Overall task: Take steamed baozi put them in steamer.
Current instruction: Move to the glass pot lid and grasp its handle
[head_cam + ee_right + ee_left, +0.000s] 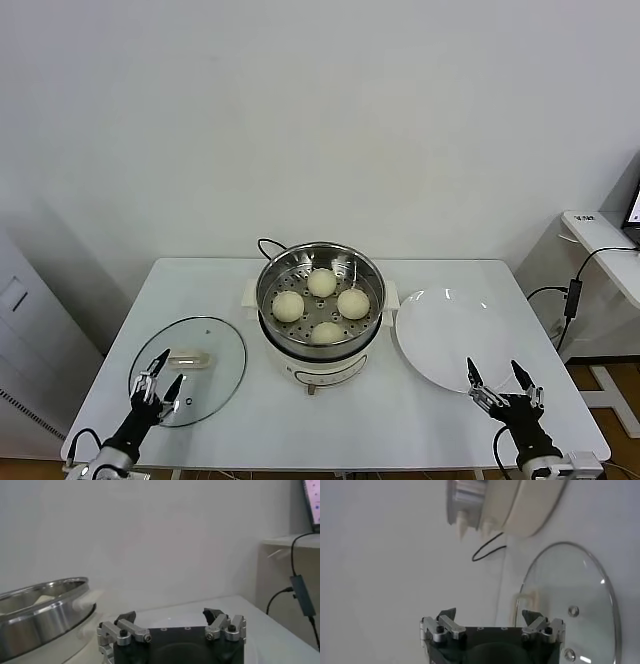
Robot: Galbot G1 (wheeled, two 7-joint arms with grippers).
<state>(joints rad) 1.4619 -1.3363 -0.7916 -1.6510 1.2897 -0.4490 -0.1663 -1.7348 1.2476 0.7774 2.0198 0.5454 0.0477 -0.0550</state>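
Four steamed baozi (321,306) resting inside the steamer (320,262), spread over its perforated floor: one toward the far side, one toward the near side, one on each flank, none touching. Steamer sitting at the middle of the desk (210,282), shiny steel basket atop a white pot base, black cord (268,244) looping out behind toward the far edge. Just beside it, toward the right edge, a flat white plate (450,338), bare. On the other side, near the left front corner, a round glass lid (205,345) lying flat with its handle up. Left end effector (156,377) hovering over the near rim of that lid at the front edge, fingers spread wide, pinching nothing. Right end effector (496,376) hovering at the front edge near the right corner, just beyond the plate's near rim, fingers likewise spread apart and empty. From the right wrist, steel rim of the steamer visible off to one side.
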